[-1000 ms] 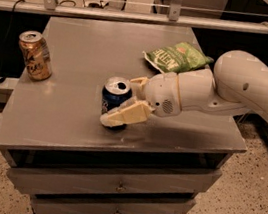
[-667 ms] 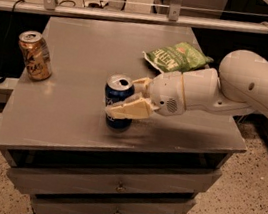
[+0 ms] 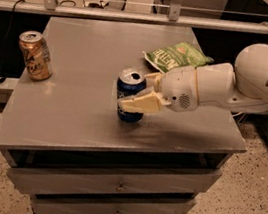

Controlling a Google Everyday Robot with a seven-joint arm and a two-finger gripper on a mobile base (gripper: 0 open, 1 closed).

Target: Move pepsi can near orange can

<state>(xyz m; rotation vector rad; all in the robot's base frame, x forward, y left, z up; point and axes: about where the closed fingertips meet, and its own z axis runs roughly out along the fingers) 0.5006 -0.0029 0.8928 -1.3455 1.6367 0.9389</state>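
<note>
Gripper at mid-desk, jaws closed on upright pepsi can, one finger across its front, the other behind; orange can well apart near viewed left edge, so lift slightly, carry level, set down just short.

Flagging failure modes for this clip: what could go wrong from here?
The gripper holds the pepsi can across its middle, so the can might tip or slip in transit. The orange can stands close to an edge of the table; an overshoot could knock it off.
</note>
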